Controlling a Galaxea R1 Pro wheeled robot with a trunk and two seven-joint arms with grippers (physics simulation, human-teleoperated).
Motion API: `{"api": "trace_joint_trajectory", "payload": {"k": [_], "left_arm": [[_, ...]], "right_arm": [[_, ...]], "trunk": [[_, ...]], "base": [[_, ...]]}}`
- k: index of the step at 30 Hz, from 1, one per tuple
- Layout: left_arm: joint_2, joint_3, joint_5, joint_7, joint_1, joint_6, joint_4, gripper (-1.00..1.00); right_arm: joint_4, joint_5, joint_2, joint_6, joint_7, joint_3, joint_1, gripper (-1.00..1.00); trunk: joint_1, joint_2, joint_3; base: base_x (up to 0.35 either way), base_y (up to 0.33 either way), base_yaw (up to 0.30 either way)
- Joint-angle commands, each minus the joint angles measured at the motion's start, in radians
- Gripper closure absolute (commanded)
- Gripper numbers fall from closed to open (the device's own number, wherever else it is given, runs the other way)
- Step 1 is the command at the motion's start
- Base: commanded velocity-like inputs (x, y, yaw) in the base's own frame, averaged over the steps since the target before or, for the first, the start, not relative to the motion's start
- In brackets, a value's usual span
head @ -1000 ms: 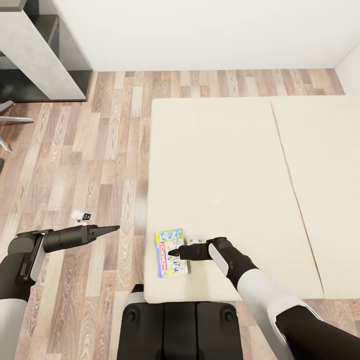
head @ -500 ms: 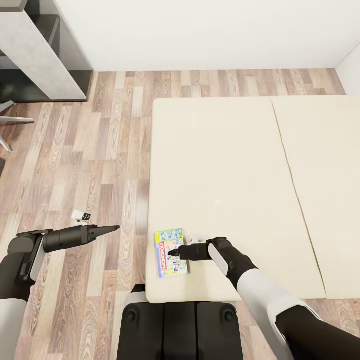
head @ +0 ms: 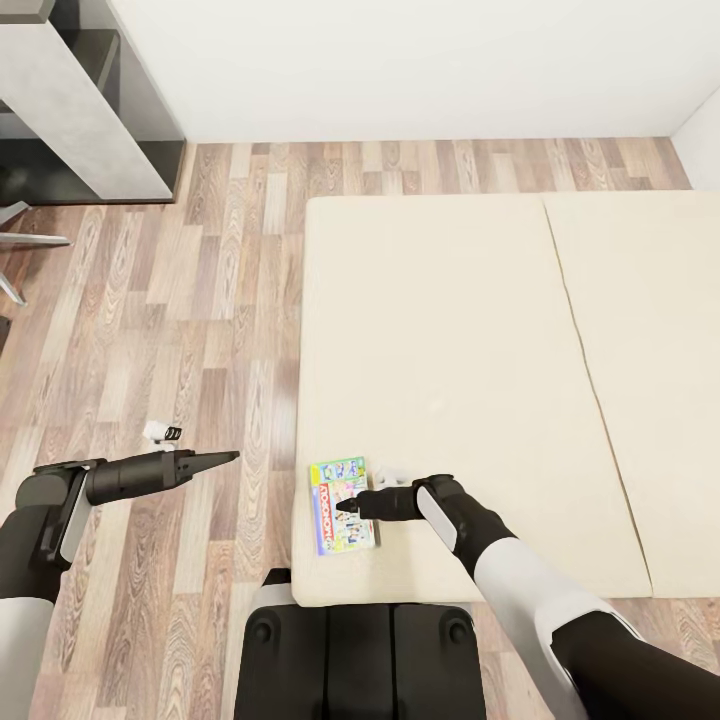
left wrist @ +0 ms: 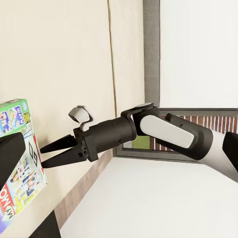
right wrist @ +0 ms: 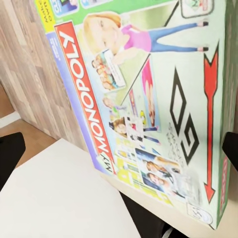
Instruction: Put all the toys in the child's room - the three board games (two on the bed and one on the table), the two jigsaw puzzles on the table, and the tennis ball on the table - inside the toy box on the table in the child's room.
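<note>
Monopoly-printed flat cardboard board game on beige mattress's near-left corner; my right gripper straddles it, fingers apart; next, close and lift.

A bedroom in a home is shown, rendered in a simulator. A wide, low beige bed is laid across the middle and toward 3 o'clock, directly on a wood-plank floor. A plain white wall is seen at 12 o'clock. At 10 o'clock a grey desk with a dark underside is set against the wall. A colourful "My Monopoly" board game is laid on the bed's near corner, by which a child's room is suggested.
</note>
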Motion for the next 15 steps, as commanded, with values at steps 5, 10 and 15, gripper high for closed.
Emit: {"api": "trace_joint_trajectory", "payload": {"k": [5, 10, 15], "left_arm": [[0.0, 0.0, -0.001, -0.004, 0.0, 0.011, 0.0, -1.0], [0.0, 0.0, -0.001, -0.004, 0.0, 0.011, 0.0, -1.0], [0.0, 0.0, -0.001, -0.004, 0.0, 0.011, 0.0, -1.0]], "right_arm": [[-0.001, -0.001, 0.001, 0.004, 0.001, 0.002, 0.0, -1.0], [-0.001, -0.001, 0.001, 0.003, 0.001, 0.003, 0.0, -1.0], [-0.001, 0.0, 0.001, 0.003, 0.001, 0.004, 0.0, -1.0]], "trunk": [[0.001, -0.002, -0.001], [0.001, -0.002, -0.001], [0.001, -0.002, -0.001]], "base": [[0.0, 0.001, 0.0], [0.0, 0.083, 0.0], [0.0, 0.148, 0.0]]}}
